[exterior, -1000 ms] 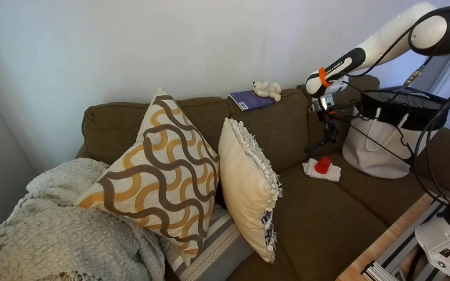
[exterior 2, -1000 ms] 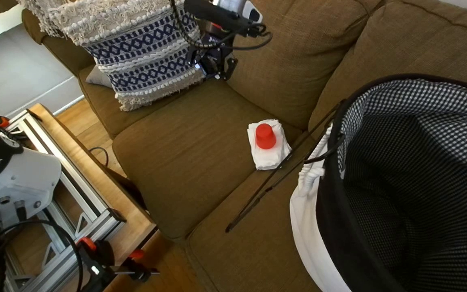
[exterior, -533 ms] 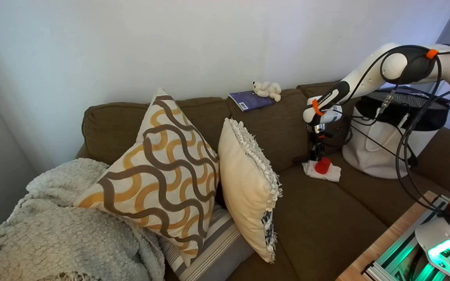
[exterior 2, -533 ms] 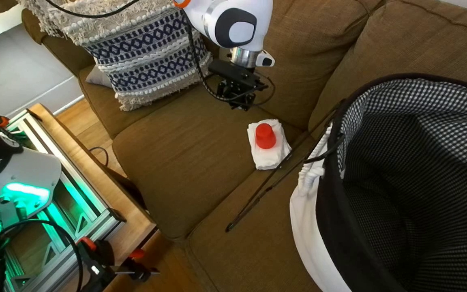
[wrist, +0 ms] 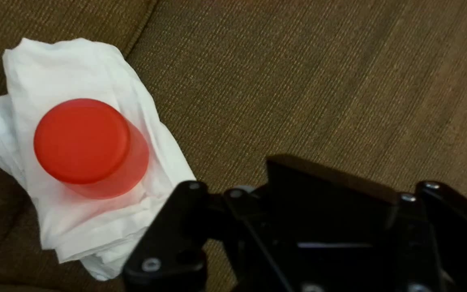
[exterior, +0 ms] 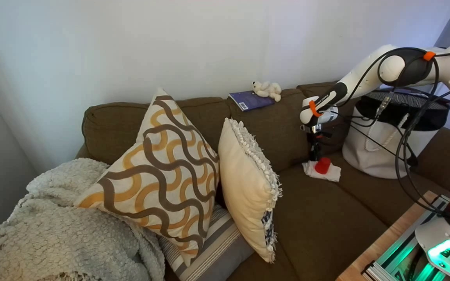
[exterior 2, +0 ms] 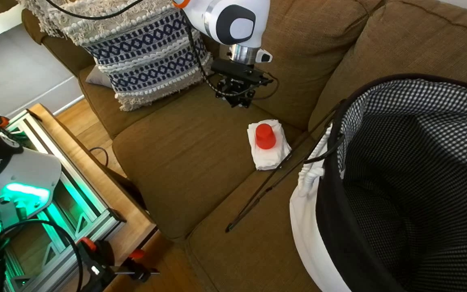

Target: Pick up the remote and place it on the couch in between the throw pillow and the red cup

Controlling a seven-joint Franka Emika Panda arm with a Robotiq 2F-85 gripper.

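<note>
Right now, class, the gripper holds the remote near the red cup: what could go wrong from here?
1. The gripper has the remote close to the red cup; a sideways drift, or opening wide, might knock the cup over.
2. The cup stands on a folded white cloth, so brushing the cloth could shift both.
3. The remote's height over the couch is hard to judge; released too high, it might tumble.

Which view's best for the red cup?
Wrist view: the red cup appears largest there, unobstructed, on the folded white cloth. Both exterior views also show it on the cloth, but much smaller.
</note>
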